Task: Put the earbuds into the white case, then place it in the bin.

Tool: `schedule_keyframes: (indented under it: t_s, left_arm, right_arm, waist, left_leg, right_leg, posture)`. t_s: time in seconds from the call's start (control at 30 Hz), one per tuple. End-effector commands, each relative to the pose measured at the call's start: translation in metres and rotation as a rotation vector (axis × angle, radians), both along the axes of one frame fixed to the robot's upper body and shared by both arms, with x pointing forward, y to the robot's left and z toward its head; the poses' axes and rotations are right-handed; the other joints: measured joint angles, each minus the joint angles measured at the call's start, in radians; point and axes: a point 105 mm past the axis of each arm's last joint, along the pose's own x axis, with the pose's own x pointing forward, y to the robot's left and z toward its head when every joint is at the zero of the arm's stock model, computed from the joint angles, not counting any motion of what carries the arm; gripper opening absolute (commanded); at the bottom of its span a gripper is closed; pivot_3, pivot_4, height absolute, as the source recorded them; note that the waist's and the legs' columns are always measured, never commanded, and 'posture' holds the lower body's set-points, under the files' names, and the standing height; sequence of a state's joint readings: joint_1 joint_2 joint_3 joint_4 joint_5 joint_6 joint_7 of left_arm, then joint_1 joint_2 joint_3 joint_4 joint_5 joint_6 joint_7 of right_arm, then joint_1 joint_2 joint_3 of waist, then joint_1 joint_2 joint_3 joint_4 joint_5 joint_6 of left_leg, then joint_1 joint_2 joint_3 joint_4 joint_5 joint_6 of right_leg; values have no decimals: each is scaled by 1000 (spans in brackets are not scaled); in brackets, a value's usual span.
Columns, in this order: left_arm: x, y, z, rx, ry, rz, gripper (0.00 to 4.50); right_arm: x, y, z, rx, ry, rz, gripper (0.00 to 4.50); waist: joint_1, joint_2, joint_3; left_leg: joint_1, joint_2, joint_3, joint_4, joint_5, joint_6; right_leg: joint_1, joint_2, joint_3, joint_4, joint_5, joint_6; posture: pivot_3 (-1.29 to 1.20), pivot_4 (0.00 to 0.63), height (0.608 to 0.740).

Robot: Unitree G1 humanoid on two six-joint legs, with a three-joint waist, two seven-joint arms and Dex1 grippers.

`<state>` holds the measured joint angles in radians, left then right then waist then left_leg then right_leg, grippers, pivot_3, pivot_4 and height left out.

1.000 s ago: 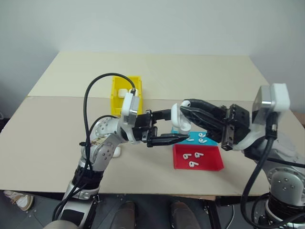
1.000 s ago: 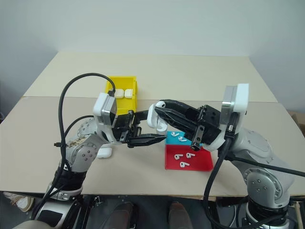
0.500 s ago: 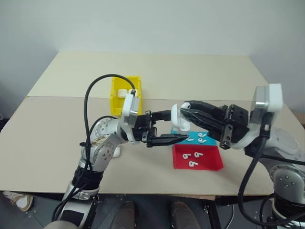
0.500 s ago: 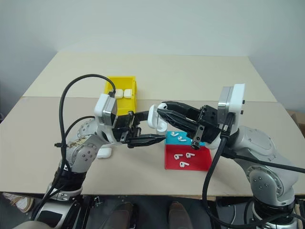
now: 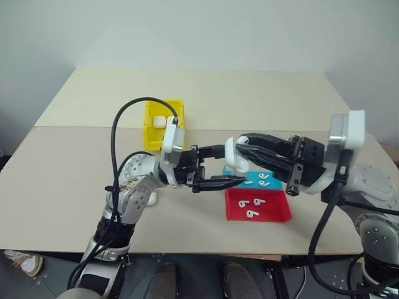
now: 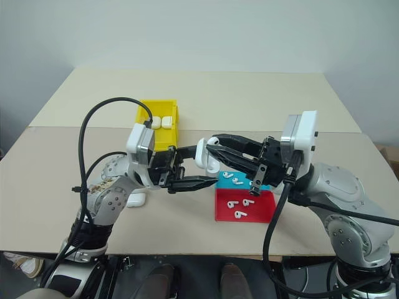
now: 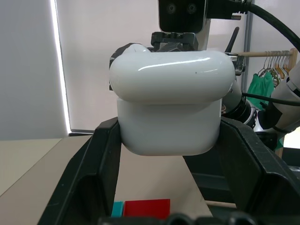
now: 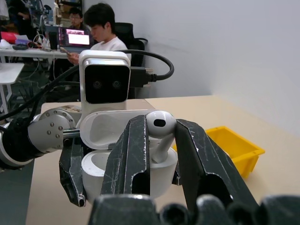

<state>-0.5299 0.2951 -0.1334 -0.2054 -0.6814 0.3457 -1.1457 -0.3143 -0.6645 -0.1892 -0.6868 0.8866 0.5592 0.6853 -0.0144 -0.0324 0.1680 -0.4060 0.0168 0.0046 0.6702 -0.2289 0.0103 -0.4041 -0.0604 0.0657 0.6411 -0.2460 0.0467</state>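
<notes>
My left gripper (image 5: 232, 164) is shut on the white case (image 7: 171, 122) and holds it up over the table with its lid flipped open. From the right, my right gripper (image 5: 242, 149) comes in shut on one earbud (image 8: 161, 124), whose stem points down into the open case (image 8: 101, 173). More earbuds lie in the blue tray (image 5: 232, 172) and the red tray (image 5: 274, 214) just below the grippers. The yellow bin (image 5: 151, 136) stands at the back left.
Two white cases (image 5: 163, 121) lie inside the bin. Another white case (image 5: 152, 198) sits on the table beside my left forearm. A person (image 8: 105, 33) sits at a desk far off in the right wrist view.
The right wrist has rolled a little, still with the earbud at the case's opening. The left gripper and the case have kept still.
</notes>
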Motion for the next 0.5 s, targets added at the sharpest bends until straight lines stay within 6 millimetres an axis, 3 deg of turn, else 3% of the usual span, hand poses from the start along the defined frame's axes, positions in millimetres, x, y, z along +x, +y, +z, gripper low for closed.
schedule_keyframes:
  t_s: [0.03, 0.3, 0.5]
  left_arm:
    - [-7, 2, 17, -59, -73, -13, 2763]
    - [-7, 2, 17, -61, -74, -6, 2763]
    - [-5, 3, 17, -64, -72, 3, 2763]
  right_arm:
    - [-1, 3, -7, -38, 17, 10, 1932]
    - [-4, 2, -5, -43, 6, 25, 4466]
    - [-4, -6, 3, -5, -9, 9, 4466]
  waist:
    - [0, 0, 0]
    - [0, 0, 0]
    - [0, 0, 0]
  left_leg:
    - [0, 0, 0, 0, 0, 0]
    - [0, 0, 0, 0, 0, 0]
    - [0, 0, 0, 0, 0, 0]
  right_leg:
    - [0, 0, 0, 0, 0, 0]
    - [0, 0, 0, 0, 0, 0]
    - [0, 0, 0, 0, 0, 0]
  posture:
    - [0, 150, 740]
    - [0, 150, 740]
    - [0, 150, 740]
